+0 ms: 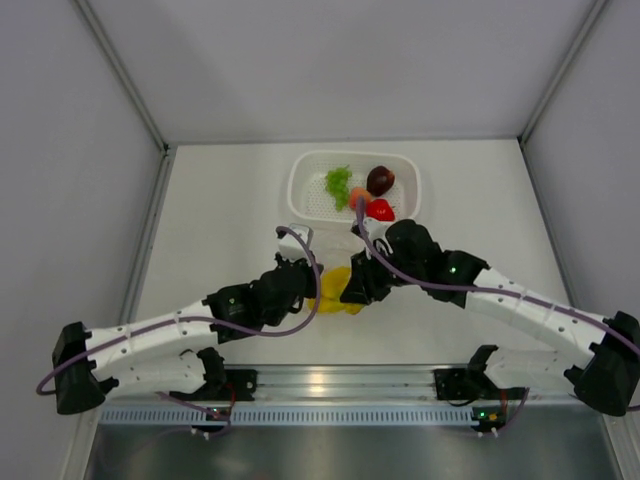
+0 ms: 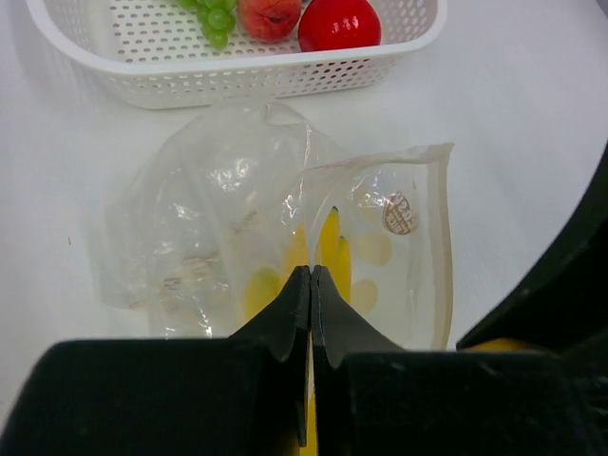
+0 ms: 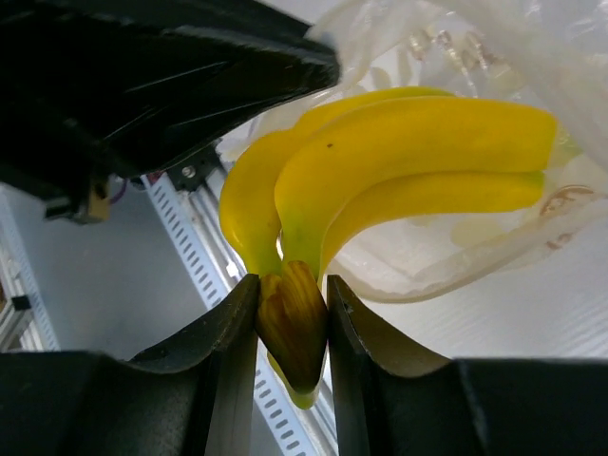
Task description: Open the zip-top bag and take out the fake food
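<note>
Left pincer (image 2: 312, 277) pinches zip-top bag (image 2: 190, 218) film; right pincer (image 3: 293, 283) clamps banana bunch (image 3: 408, 142) stem. Risk: bananas snag bag mouth, stem slips free.

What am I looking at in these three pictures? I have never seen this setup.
Two robot arms are bolted at the near edge of a white table. One picture looks down from above; the other two come from a camera on each wrist. The left gripper is shut, seemingly pinching the clear zip-top bag. The right gripper grips the yellow banana bunch by its stem. A white basket holds a red tomato, a peach fruit, a bunch of green grapes and a maroon fruit.
</note>
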Motion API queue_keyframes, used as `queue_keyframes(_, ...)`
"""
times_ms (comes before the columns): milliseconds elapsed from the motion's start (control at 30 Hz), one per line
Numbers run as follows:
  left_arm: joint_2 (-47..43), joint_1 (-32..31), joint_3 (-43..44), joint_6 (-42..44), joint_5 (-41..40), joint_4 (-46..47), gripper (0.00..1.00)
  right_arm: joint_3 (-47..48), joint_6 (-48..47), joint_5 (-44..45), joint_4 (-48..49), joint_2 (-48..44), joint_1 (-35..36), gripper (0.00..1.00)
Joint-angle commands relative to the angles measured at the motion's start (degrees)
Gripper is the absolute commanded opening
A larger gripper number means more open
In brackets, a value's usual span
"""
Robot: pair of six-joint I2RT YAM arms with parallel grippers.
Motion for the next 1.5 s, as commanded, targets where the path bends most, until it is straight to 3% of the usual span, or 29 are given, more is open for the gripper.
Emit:
queue_keyframes(0,0.44,-0.12,1.21,-1.95,-1.89,1.36,0.00,-0.52,-1.69,-11.11,7.70,-4.23,-0.03,0.00)
queue_keyframes(133,-0.16,-0.03,0.86,-2.57,-2.58,1.27,0.00,-0.52,-2.39,-14.02,9.11,-5.90,-0.03,0.00)
queue_keyframes(333,-1.75,0.06,1.82,-8.54,-14.95,-7.06,0.00,0.53,-1.51,-20.77,11.39,-7.92,-0.56,0.00)
queue_keyframes(567,-0.61,3.48,6.12,-14.51,-19.64,-17.79,0.00,6.32,-2.82,-24.58,7.19,-9.51,-1.96,0.00)
queue_keyframes(733,-1.22,9.54,6.74,-15.05,-17.37,-21.23,0.00,10.11,-2.05,-27.81,4.71,-10.21,-8.19,0.00)
queue_keyframes(967,-3.33,18.60,6.22,-14.52,-13.05,-23.68,0.00,13.89,6.47,-33.01,13.23,-7.84,-21.90,0.00)
queue_keyframes(1100,-5.79,22.29,6.04,-13.91,-11.30,-24.39,0.00,18.45,3.25,-24.43,13.86,-2.84,-26.39,0.00)
queue_keyframes(1300,-7.20,23.09,7.79,-12.68,-10.59,-27.19,0.00,29.68,-2.30,-16.33,13.77,16.37,-26.92,0.00)
queue_keyframes(1467,-9.13,23.44,9.47,-11.10,-11.82,-29.58,0.00,36.46,-9.22,-15.16,17.88,27.30,-26.84,0.00)
